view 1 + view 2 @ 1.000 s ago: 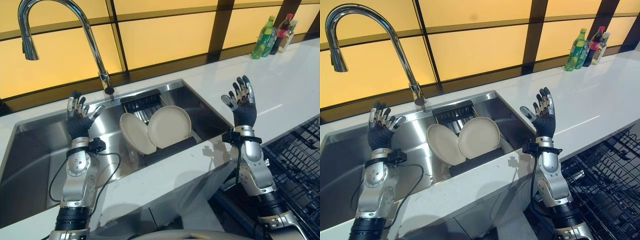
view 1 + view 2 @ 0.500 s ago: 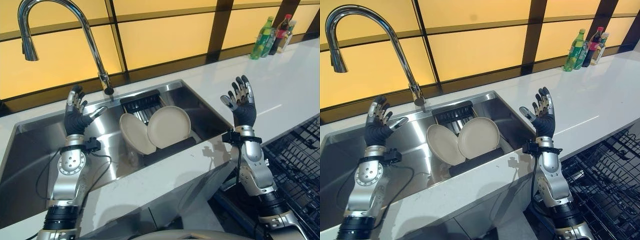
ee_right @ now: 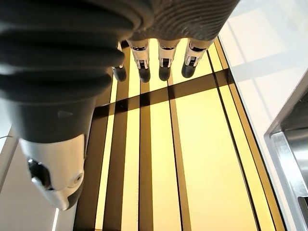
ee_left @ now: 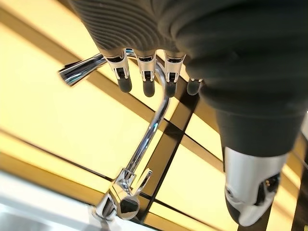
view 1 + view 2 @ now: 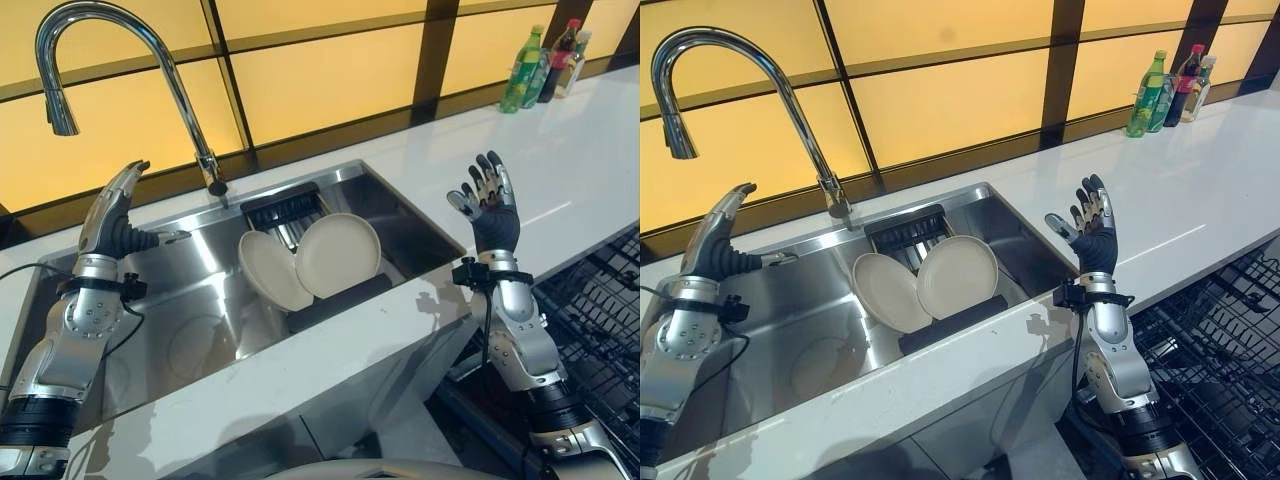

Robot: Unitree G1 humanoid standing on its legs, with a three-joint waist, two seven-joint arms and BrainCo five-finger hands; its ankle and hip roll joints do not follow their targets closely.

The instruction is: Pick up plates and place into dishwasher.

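Step in hand, as judged: the approach, before any grasp; neither plate is lifted. Two cream plates lean on edge in a dark rack inside the stainless sink [image 5: 60, 265], the left plate [image 5: 268, 270] overlapped in front by the right plate [image 5: 338, 254], both right of the sink's middle and below the tall chrome faucet [image 5: 180, 90]. Left robot hand [image 5: 112, 210]: raised over the far left rim of the sink, fingers straight and relaxed, thumb apart, holding nothing, well apart from the plates. Right robot hand [image 5: 488, 205]: upright over the white bench [image 5: 590, 150] just right of the sink, fingers spread, palm empty. Dishwasher rack [image 5: 600, 320]: dark wire, pulled out low at the near right, beside the right arm; no plate can be made out in the part shown. Next move, as judged: one robot hand must come down into the sink and close on the upper edge of the right plate, the freer of the two, then carry it right and down to the rack. Hard to make out: the plates' lower edges, sunk in the rack; how far the left plate runs behind the right one; the dishwasher rack, cut off at the right edge. Bottles [image 5: 545, 65] stand at the far right of the bench.
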